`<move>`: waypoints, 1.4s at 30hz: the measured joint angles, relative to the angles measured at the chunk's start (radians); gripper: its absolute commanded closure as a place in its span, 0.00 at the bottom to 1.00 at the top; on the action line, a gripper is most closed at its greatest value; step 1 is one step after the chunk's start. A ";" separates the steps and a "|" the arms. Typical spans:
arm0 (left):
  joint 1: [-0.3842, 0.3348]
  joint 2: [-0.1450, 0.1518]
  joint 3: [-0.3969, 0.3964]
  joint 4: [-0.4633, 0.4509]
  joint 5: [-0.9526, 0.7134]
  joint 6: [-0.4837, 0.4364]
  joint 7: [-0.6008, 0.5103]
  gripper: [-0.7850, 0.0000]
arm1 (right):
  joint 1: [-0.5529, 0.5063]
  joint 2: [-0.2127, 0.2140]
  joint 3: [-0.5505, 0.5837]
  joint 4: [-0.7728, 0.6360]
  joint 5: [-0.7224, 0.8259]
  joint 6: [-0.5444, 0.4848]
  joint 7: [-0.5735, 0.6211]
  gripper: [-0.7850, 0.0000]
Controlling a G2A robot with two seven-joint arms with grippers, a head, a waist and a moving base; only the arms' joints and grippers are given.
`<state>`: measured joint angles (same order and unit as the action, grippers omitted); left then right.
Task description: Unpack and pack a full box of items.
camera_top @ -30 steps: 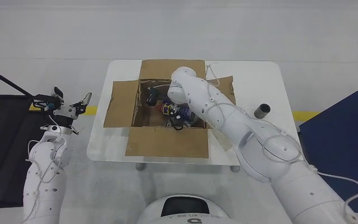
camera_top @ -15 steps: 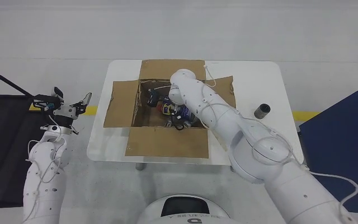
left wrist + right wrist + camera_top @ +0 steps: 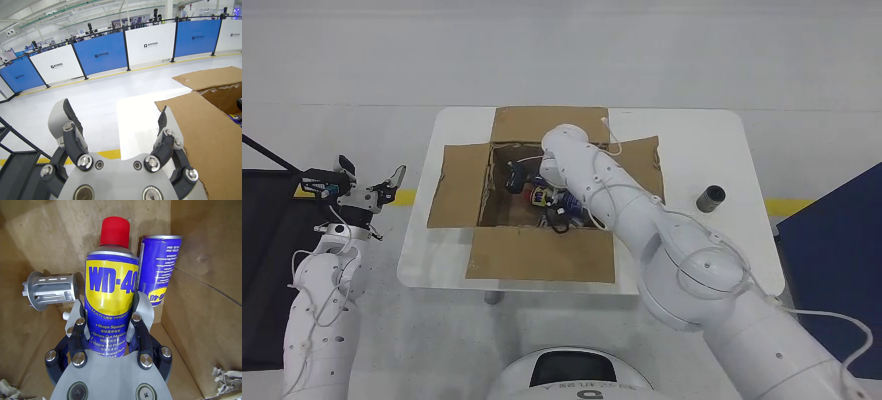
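An open cardboard box stands on the white table. My right arm reaches down into it. Inside, my right gripper is shut on a blue and yellow spray can with a red cap, held around its body. A second blue can lies beside it against the box wall. A silver metal cylinder part lies on the other side. My left gripper is open and holds nothing; it hangs off the table's left side, apart from the box flap.
A small dark cylinder stands on the table to the right of the box. A dark frame sits on the floor beyond the left arm. The cardboard is torn along the box's rim. The box's four flaps are folded outward.
The right arm's elbow has swung a little toward the box while its wrist stays inside it. The left arm has not moved.
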<state>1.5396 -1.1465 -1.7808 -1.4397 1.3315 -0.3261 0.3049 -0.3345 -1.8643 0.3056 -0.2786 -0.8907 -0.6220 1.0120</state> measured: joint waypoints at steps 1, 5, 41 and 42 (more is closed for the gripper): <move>0.000 0.000 0.000 0.000 0.000 0.000 0.000 0.00 | 0.005 -0.003 0.001 0.002 0.001 0.000 0.001 1.00; 0.000 0.000 0.000 0.000 0.000 0.000 0.000 0.00 | 0.025 -0.011 0.007 -0.001 0.001 -0.017 -0.002 1.00; 0.000 0.000 0.000 0.000 0.000 0.000 0.000 0.00 | -0.236 0.419 0.482 -0.921 -0.098 -0.160 0.026 1.00; 0.000 0.000 0.000 0.000 0.000 0.000 0.000 0.00 | -0.281 0.439 0.497 -0.990 -0.112 -0.124 0.063 1.00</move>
<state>1.5396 -1.1465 -1.7808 -1.4397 1.3315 -0.3261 0.3049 -0.6152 -1.4251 0.8022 -1.2691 -1.0026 -0.7457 1.0748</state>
